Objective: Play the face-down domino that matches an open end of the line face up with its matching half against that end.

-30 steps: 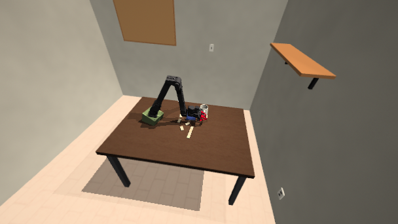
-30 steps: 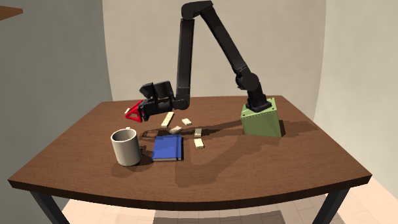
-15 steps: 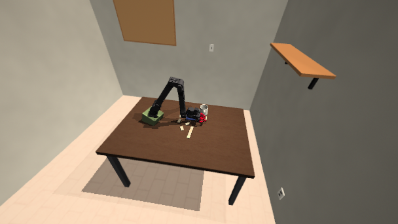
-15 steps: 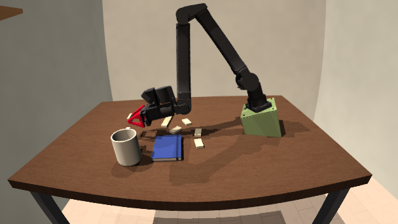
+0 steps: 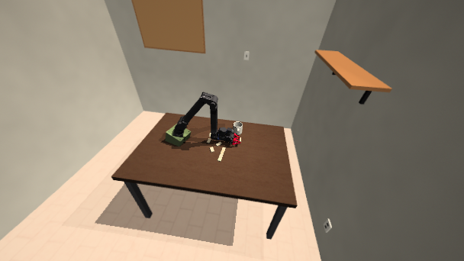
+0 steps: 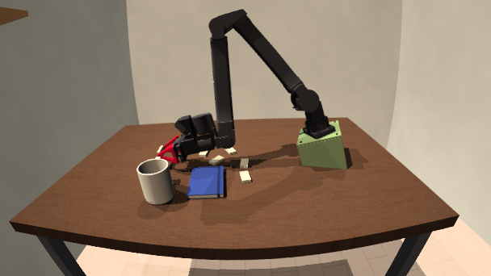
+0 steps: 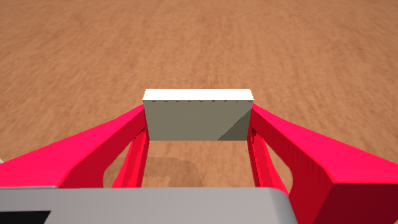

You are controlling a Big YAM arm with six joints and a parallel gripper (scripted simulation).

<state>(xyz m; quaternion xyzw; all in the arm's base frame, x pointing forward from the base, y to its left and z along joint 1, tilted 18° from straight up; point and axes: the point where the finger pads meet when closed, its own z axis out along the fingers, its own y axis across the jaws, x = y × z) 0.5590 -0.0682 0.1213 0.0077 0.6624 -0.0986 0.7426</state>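
Our claw [image 5: 238, 140] [image 6: 160, 153] [image 7: 198, 113] pinches 1 domino [image 6: 160, 148] [image 7: 197, 120] by 2 opposite edges, probably so we can tip it down face up.

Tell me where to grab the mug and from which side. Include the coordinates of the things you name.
Take the white mug [image 5: 240, 130] [image 6: 157, 186] by its rim wall, from straight above, on the side away from the blue notebook [image 6: 203, 181]. It stands upright with its mouth open, so one finger should fit inside and one outside. The claw [image 5: 237, 140] [image 6: 157, 156] [image 7: 198, 113] must first release its domino [image 7: 192, 120].
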